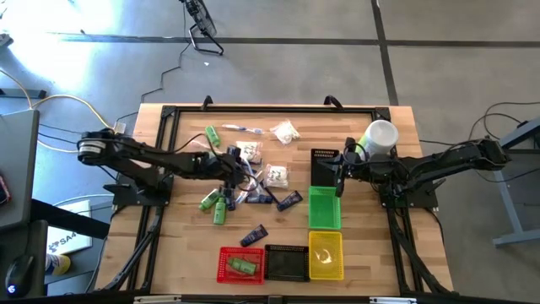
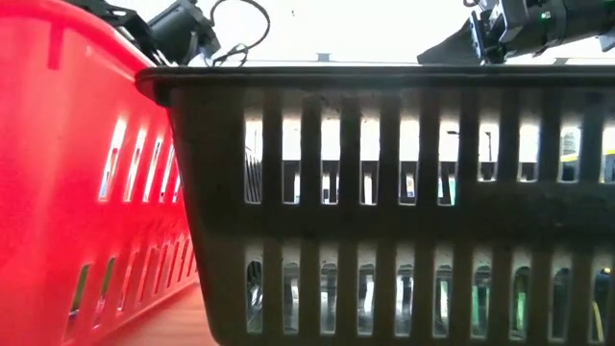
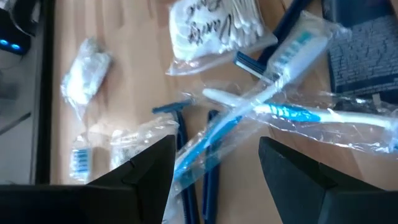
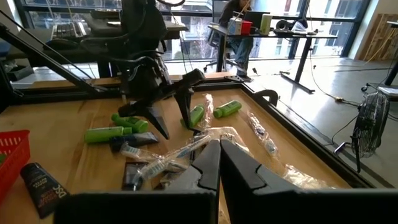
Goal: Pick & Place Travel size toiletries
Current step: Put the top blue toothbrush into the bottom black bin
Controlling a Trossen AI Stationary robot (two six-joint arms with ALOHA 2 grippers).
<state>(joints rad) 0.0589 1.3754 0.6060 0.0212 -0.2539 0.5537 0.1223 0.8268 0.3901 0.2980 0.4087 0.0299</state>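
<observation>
Travel size toiletries lie scattered on the wooden table: green bottles point(image 1: 215, 203), dark navy tubes point(image 1: 253, 235), white packets point(image 1: 285, 131) and clear-wrapped toothbrushes point(image 3: 280, 112) crossed over blue razors point(image 3: 180, 118). My left gripper point(image 1: 239, 173) hangs open, slanting down just above the toothbrush pile, with a finger on either side of a wrapped toothbrush point(image 3: 211, 140). From the right wrist view, the left gripper point(image 4: 177, 124) looks clear of the pile. My right gripper point(image 4: 219, 158) is shut and empty, held level above the black basket behind the green one.
At the near edge stand a red basket point(image 1: 240, 263) holding a green bottle, a black basket point(image 1: 287, 263) and a yellow basket point(image 1: 326, 253). Another black basket point(image 1: 325, 159) and a white cup point(image 1: 381, 135) sit far right. In the low view the black basket point(image 2: 404, 192) blocks the table.
</observation>
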